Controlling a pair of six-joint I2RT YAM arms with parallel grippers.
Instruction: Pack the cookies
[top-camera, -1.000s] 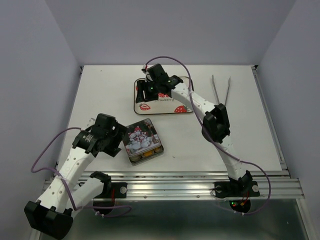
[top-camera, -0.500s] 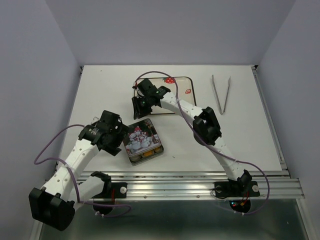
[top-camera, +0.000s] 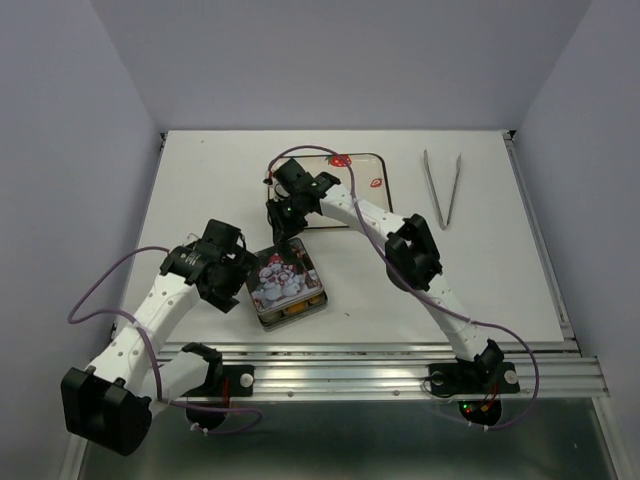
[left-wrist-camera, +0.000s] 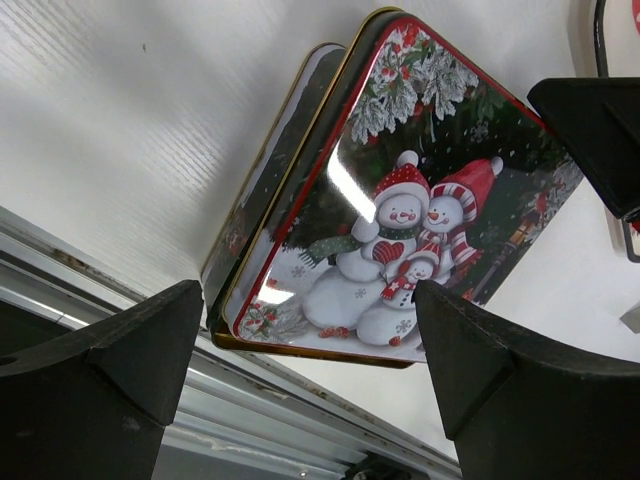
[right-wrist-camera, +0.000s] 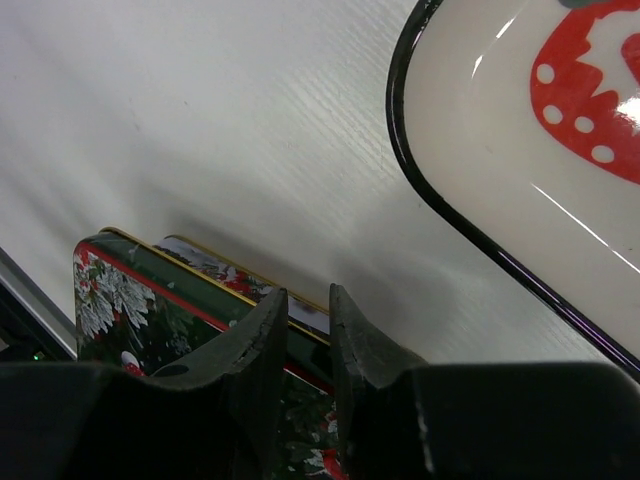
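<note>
The tin stands near the table's front edge, its snowman lid lying askew on top. Orange cookies peek out at the tin's near side; the wrist views show none of them. My left gripper is wide open at the tin's left, and in its wrist view the lid's corner lies between the fingers, untouched. My right gripper hovers at the tin's far edge. Its fingers stand a narrow gap apart with nothing between them, the gripper aimed at the tin's rim.
A white strawberry-print tray with a dark rim lies behind the tin, partly under the right arm. Metal tongs rest at the back right. A metal rail runs along the table's front edge.
The right gripper came off the tray toward the tin's far edge, and its jaws narrowed. The left gripper edged closer to the tin, staying open.
</note>
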